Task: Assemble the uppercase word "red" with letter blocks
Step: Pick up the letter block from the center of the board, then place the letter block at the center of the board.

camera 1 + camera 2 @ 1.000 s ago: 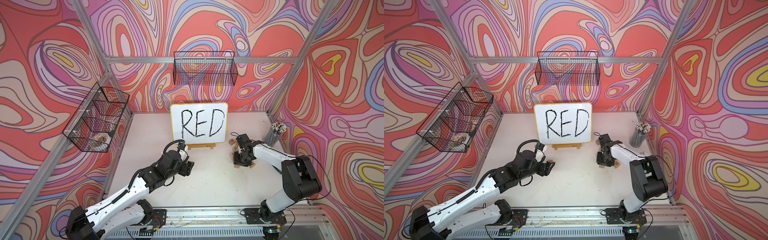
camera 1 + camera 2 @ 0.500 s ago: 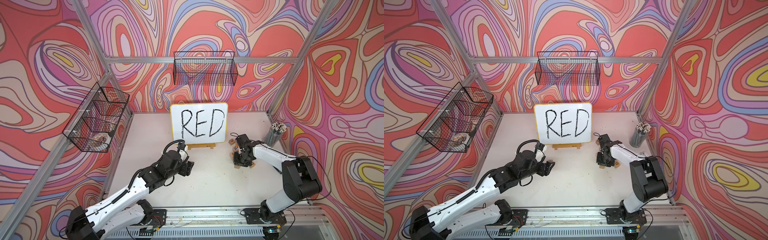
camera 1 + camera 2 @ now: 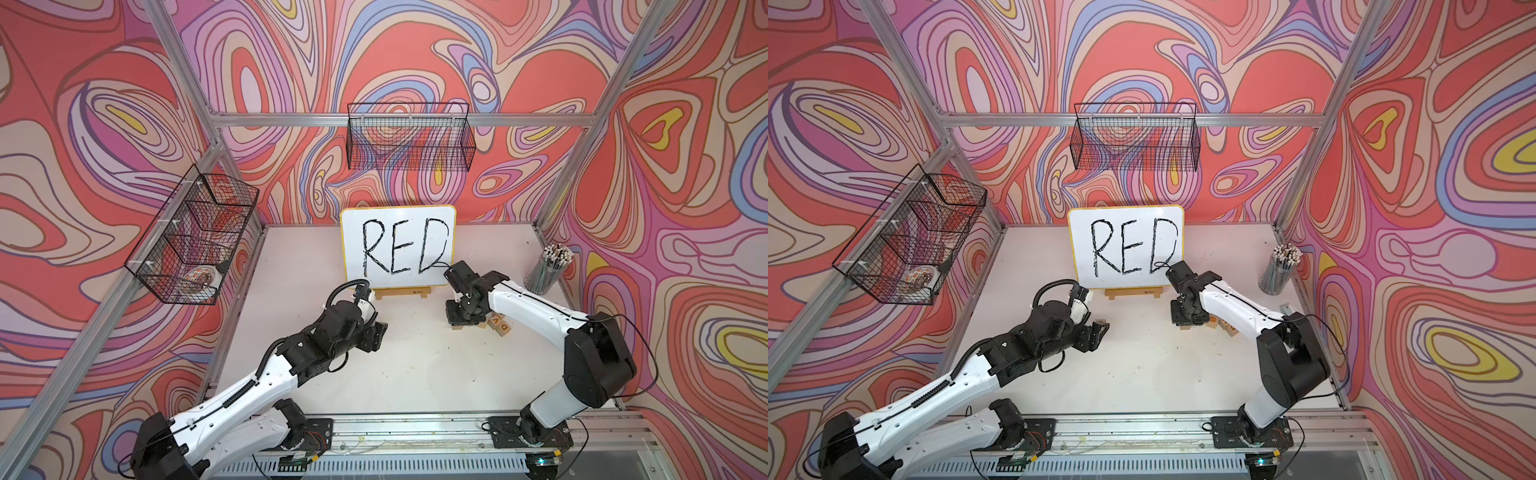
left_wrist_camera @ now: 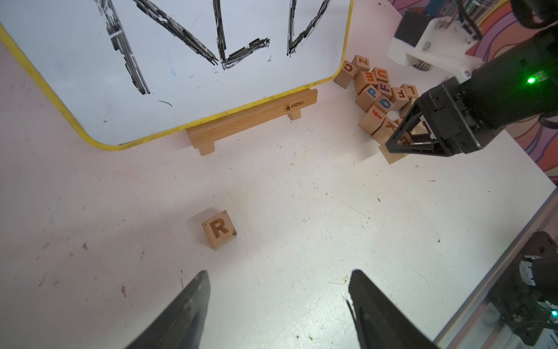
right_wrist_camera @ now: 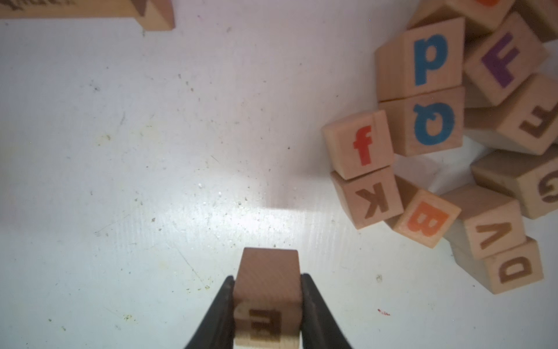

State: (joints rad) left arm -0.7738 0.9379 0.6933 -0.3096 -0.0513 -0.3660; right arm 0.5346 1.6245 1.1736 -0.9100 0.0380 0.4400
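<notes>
Clamped shut in the right pincer (image 5: 267,278): a small light-wood cube (image 5: 267,297), squeezed between the black fingers (image 5: 220,308). Brown letter on its near face, cut by the frame edge, reading like an E. Cannot tell whether resting on the white tabletop (image 5: 151,151) or clear of it.

Just beside it, off the D end of the yellow-rimmed white board lettered RED (image 3: 398,245): a loose heap of wooden letter cubes (image 5: 422,121), touching and partly stacked, among them blue p and Q, red f, brown K, orange B and purple F. At the heap's edge furthest from the board, the brown D cube (image 5: 513,269), hard against a brown V cube (image 5: 493,234). Only bare tabletop between held cube and heap.

Spread wide and holding nothing: the left pincer (image 4: 279,275), before the board's R end. Between its fingers and the board's wooden stand (image 4: 250,121), the brown R cube (image 4: 219,229), flat, letter up, well apart from the heap.

R cube seen whole from the left wrist alone, with the left arm hiding all but a bit of it at most in the top views. Of the heap, little more than D and V showing there, beside the right arm.

Near the board's D end, by the wall: a grey mesh cup (image 3: 544,274) full of white-tipped sticks. Above the board, a black wire basket (image 3: 409,137). Off the board's R end, a divided black wire basket (image 3: 191,237), with a round patterned thing (image 3: 199,276) in the compartment furthest from the board.
</notes>
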